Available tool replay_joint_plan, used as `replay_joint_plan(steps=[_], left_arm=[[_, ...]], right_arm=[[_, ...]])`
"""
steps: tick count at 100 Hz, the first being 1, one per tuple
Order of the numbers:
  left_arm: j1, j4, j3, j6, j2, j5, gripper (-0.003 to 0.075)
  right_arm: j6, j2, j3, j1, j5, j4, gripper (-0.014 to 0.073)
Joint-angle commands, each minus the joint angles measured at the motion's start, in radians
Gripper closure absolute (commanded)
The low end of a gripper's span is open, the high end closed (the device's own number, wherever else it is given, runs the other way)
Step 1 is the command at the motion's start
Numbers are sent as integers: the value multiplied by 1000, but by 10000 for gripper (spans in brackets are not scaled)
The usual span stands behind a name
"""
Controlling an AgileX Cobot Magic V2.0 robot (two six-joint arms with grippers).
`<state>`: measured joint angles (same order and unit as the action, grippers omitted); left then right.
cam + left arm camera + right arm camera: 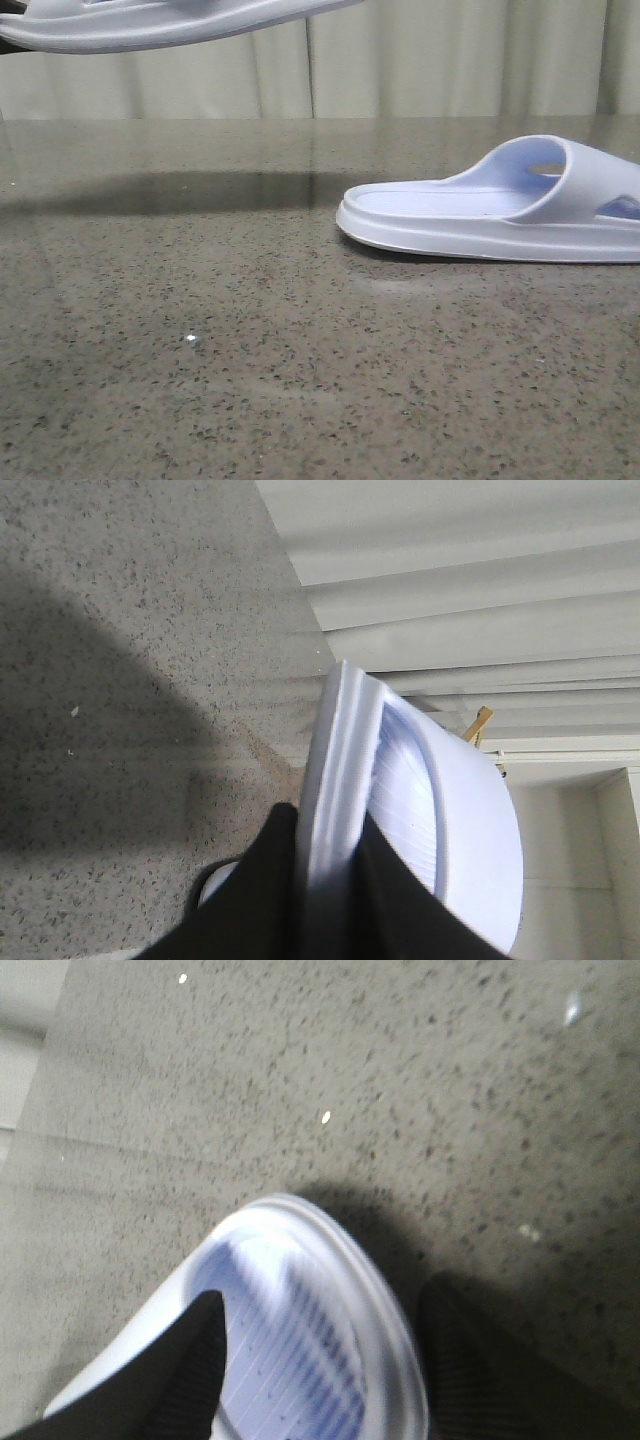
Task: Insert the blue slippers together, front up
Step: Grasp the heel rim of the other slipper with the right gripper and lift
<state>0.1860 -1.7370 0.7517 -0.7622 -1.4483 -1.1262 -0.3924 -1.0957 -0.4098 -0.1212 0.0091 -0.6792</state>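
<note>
Left wrist view puts my left gripper (330,855) at the bottom of the frame, its two black fingers (262,890) pinched on the side rim of one slipper (440,810). That raised slipper is turned on edge between them, its long axis running from my fingers toward the upper middle of the frame, ribbed footbed facing right toward the pale curtain (480,590). Which end leads I cannot tell.

Right wrist view, blurred, shows my right gripper (330,1360) spread wide, one dark finger (190,1360) over the footbed and the other out on the stone beyond the rim. Between them lies the rounded end of the second slipper (300,1300). Whether the fingers touch it I cannot tell.

Front view alone gives the heights. The raised slipper (150,22) crosses the upper left corner, long axis nearly level and tipping slightly up to the right, clear of the speckled table (250,380) with its shadow on the stone below. The second slipper (480,215) rests sole-down at centre right, long axis left to right, open heel end pointing left, strap at the right frame edge. The pair are well apart. Neither arm shows plainly here.
</note>
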Motion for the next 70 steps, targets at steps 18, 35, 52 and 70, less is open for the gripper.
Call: replay_joint_plan(steps=[18,35,52,70], left_arm=[[-2,-65,23,-2,33,-55,704],[-2,-65,23,-2,33,-55,704],[-2,-65,23,-2,33,-55,704],[-2,-65,23,-2,33,-55,704]], right_arm=[[5,-32,-8,-46,57,0,225],[5,-57,-8,-45,59,0,376],[5,-95,-8,-45,63,2,565],[14,-127,-8,-45,50,4,701]])
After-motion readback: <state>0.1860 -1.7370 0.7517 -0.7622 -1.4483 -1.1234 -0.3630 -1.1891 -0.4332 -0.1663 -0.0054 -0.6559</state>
